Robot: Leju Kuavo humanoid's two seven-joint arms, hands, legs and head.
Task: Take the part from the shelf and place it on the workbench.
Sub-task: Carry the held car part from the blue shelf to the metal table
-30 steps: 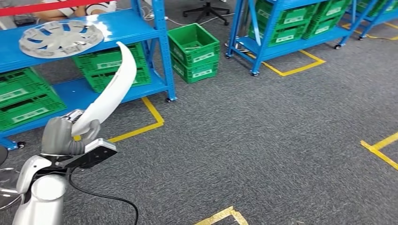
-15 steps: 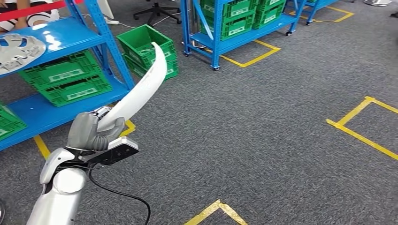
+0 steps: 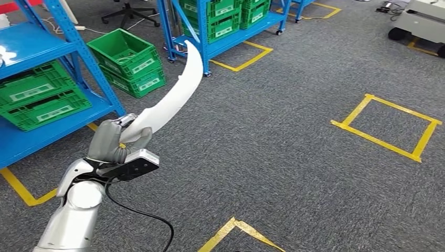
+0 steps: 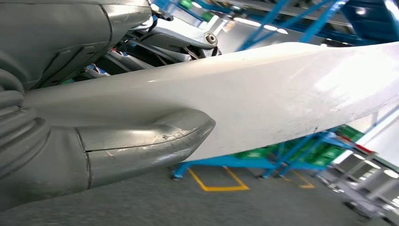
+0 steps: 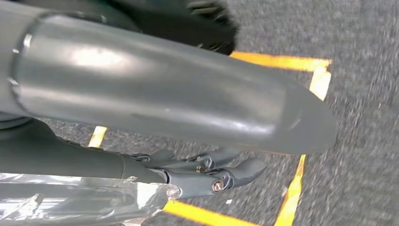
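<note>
1. Low on the left of the head view, the left hand (image 3: 113,140) grips the near end of the part (image 3: 173,97), a long, curved white panel that rises up and away to the right, its far tip in front of the blue shelf (image 3: 220,44) at the back.
2. From the left wrist view, the thick grey thumb (image 4: 146,146) presses against one face of the white panel (image 4: 263,99), with darker fingers on the other side, so the hold looks firm.
3. At the far left stands another blue shelf (image 3: 36,44) with green crates (image 3: 34,100), and two more green crates sit stacked on the floor beside it. The part is clear of both, held in the air over grey carpet (image 3: 294,157) marked with yellow tape (image 3: 385,126).
4. Seen from the right wrist view, the right hand (image 5: 202,169) hangs over the carpet with nothing in it; its fingers look loosely curled, and I cannot tell more.
5. Judging by this, the pick is done and the carry is in hand. No workbench is visible, so the next move calls for bringing it into sight while keeping the long tip clear of the racks.
</note>
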